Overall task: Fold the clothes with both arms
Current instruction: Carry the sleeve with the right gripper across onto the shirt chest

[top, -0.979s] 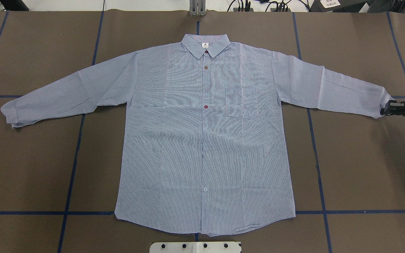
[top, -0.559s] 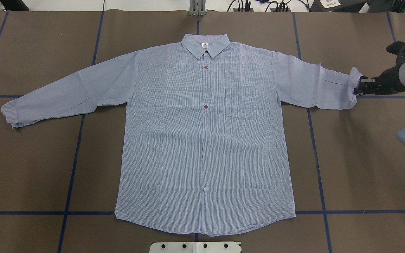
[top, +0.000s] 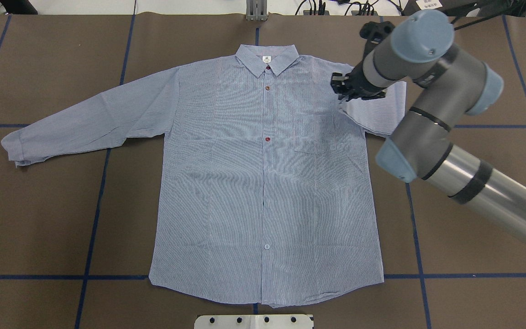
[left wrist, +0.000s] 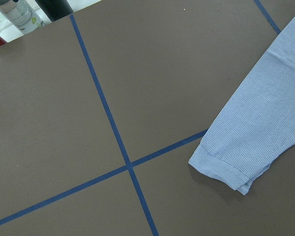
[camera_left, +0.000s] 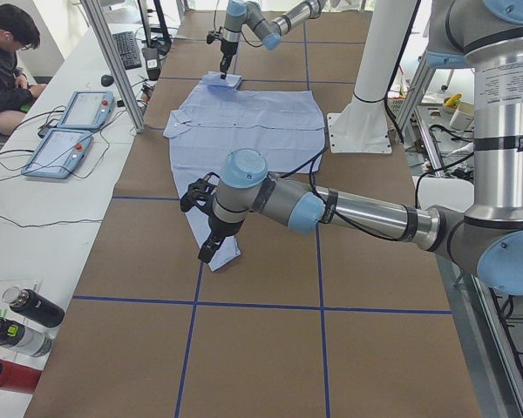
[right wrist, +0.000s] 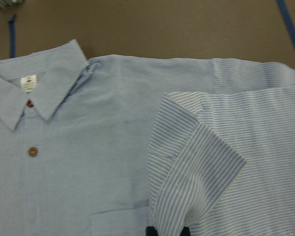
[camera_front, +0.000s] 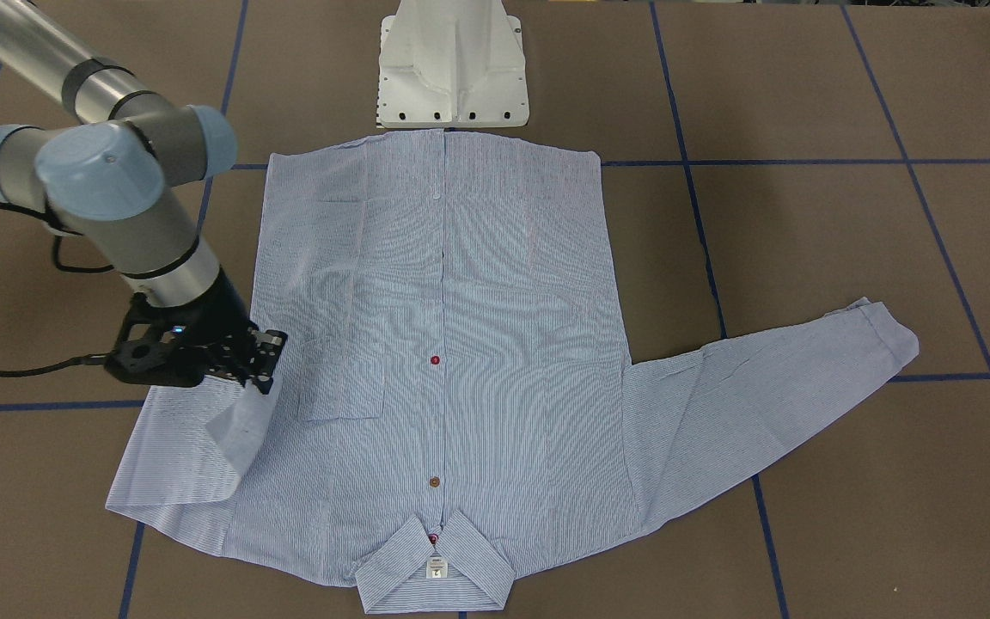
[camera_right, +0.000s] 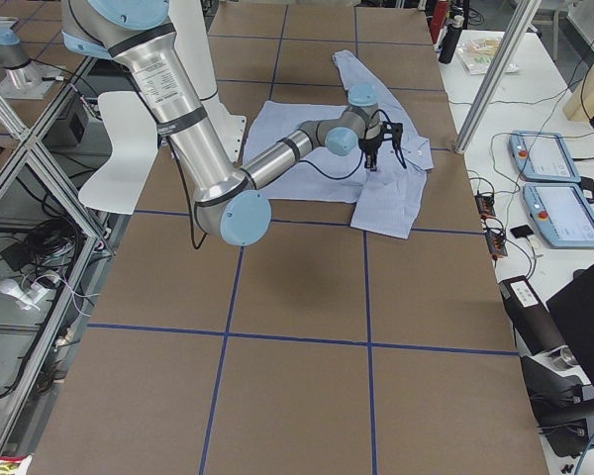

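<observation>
The striped shirt [top: 263, 183] lies flat, buttoned, front up, collar at the far side. My right gripper [top: 341, 89] is shut on the cuff [right wrist: 187, 162] of the shirt's left sleeve and holds it over the chest, above the pocket, with the sleeve doubled back on itself. It also shows in the front-facing view [camera_front: 259, 365]. The other sleeve lies stretched out, its cuff [top: 14, 148] on the mat. My left gripper [camera_left: 209, 252] hangs just above that cuff [left wrist: 226, 169]; it is open.
The brown mat carries blue tape lines [top: 94, 219]. The white pedestal base [camera_front: 452, 69] stands at the shirt's hem. An operator [camera_left: 4, 52], teach pendants [camera_left: 65, 131] and bottles [camera_left: 17, 322] are on the side table beyond the collar edge.
My right gripper has carried the sleeve cuff from the table's right edge leftward over the shirt's chest, folding the sleeve back. The rest of the shirt has not moved.
</observation>
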Tool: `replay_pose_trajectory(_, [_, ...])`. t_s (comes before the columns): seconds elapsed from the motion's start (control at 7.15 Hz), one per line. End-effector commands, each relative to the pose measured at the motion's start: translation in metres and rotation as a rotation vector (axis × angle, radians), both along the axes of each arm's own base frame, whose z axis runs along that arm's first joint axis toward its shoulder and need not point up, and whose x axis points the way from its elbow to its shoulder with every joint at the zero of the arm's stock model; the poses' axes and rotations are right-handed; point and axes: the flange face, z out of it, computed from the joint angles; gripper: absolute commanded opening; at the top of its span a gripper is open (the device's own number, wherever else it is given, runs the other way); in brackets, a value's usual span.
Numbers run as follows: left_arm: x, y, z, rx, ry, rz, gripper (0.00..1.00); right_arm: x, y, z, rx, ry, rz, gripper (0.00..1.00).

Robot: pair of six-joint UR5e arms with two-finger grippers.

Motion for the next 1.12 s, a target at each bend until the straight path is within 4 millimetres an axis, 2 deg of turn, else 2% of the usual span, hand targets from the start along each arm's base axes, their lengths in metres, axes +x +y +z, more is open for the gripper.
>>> replay_pose_trajectory(0.0, [0.0, -0.001, 0.002, -0.003, 0.0, 0.0, 1.0, -0.128, 0.011, -0.106, 0.096, 0.028, 0.062, 0.0])
replay_pose_trajectory(0.14, [0.0, -0.001, 0.002, -0.004, 0.0, 0.001, 1.0, -0.162, 0.019, -0.11, 0.125, 0.072, 0.054, 0.0])
replay_pose_trajectory(0.28, [0.0, -0.001, 0.002, -0.005, 0.0, 0.0, 1.0, -0.188, 0.033, -0.12, 0.189, 0.111, 0.036, 0.0])
replay_pose_trajectory(0.42, [0.0, -0.001, 0.002, -0.005, 0.0, 0.0, 1.0, -0.207, 0.041, -0.12, 0.21, 0.142, 0.024, 0.0])
replay_pose_trajectory(0.7, [0.0, -0.001, 0.002, -0.005, 0.0, 0.0, 1.0, -0.24, 0.035, -0.131, 0.247, 0.213, -0.014, 0.04])
replay_pose_trajectory(0.84, [0.0, 0.0, 0.004, -0.008, 0.0, 0.0, 1.0, -0.244, 0.034, -0.137, 0.249, 0.218, -0.016, 0.87])
replay_pose_trajectory(0.98, [0.0, 0.001, 0.002, -0.004, 0.0, 0.001, 1.0, -0.251, 0.028, -0.152, 0.26, 0.232, -0.005, 1.0])
